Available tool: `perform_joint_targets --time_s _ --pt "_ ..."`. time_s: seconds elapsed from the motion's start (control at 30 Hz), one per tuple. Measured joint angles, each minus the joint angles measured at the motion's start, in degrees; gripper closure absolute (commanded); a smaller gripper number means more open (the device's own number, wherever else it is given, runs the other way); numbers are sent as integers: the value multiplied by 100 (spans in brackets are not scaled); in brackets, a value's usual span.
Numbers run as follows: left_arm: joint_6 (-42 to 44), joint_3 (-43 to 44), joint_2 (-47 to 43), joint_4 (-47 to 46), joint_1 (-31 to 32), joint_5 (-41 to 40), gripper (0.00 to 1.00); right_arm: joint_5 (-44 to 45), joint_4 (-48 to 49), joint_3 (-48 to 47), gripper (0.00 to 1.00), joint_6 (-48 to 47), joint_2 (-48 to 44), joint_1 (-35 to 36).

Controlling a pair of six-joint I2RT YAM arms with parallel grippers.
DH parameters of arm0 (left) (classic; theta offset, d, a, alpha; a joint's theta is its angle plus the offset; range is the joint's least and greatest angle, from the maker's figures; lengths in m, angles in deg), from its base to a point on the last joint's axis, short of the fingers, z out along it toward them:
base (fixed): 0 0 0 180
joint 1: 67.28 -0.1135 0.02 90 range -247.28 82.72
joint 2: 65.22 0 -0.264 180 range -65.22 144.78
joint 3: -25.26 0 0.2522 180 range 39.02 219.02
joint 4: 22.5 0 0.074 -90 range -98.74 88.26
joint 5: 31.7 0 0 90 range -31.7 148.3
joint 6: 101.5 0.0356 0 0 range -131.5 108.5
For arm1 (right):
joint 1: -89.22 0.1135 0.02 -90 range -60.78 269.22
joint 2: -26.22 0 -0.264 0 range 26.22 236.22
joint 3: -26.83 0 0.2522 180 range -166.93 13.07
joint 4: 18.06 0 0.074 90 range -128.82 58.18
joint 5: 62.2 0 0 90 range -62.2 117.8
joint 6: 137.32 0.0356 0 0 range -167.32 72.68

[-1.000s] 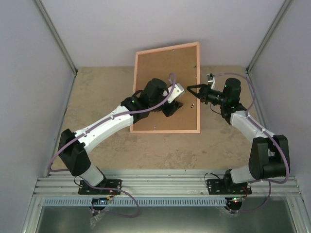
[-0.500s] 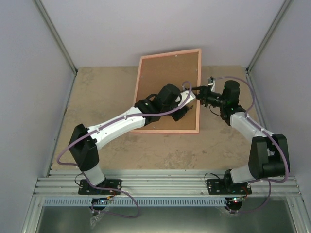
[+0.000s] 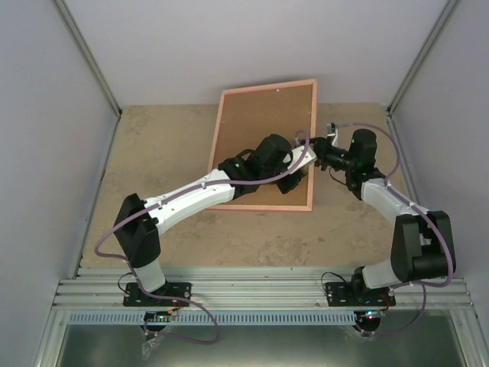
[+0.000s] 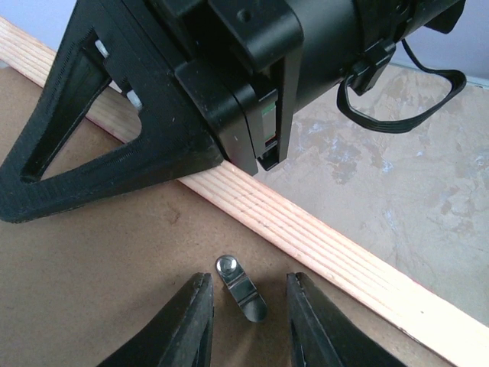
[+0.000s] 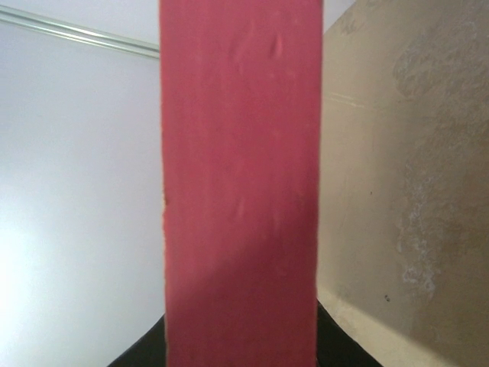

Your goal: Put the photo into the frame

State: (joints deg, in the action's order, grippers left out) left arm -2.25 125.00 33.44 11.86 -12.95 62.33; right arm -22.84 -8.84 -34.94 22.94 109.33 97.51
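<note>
The frame (image 3: 263,206) is held tilted up off the table, its back side showing, a brown backing board (image 3: 256,122) inside its pale wood rail (image 4: 306,237). My left gripper (image 4: 248,306) hovers low over the board near the right rail. Its jaws stand apart on either side of a small metal clip (image 4: 241,289) without touching it. My right gripper (image 3: 317,145) is shut on the frame's right edge. In the right wrist view the frame's pink face (image 5: 241,191) fills the gap between the dark fingers (image 5: 141,355). The photo is hidden or out of view.
The right gripper's black body (image 4: 153,115) hangs close in front of my left gripper, over the rail. Bare speckled tabletop (image 3: 153,153) lies left of and in front of the frame. White walls (image 3: 46,115) close in the sides and back.
My left arm has swung right across the backing board to the clip by the right rail, and its jaws have narrowed. The frame has turned slightly. The right gripper has stayed on the edge.
</note>
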Motion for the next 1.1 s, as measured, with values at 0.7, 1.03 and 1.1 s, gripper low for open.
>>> perform_joint_targets --time_s 0.7,1.03,1.1 --pt "140 -435 -544 24 -455 149 73 -190 614 9 100 420 0 37" --pt "144 -236 -258 -153 -85 79 77 -203 619 96 99 446 2 52" --pt "142 -221 -236 -186 -39 92 78 -210 638 98 99 461 2 52"
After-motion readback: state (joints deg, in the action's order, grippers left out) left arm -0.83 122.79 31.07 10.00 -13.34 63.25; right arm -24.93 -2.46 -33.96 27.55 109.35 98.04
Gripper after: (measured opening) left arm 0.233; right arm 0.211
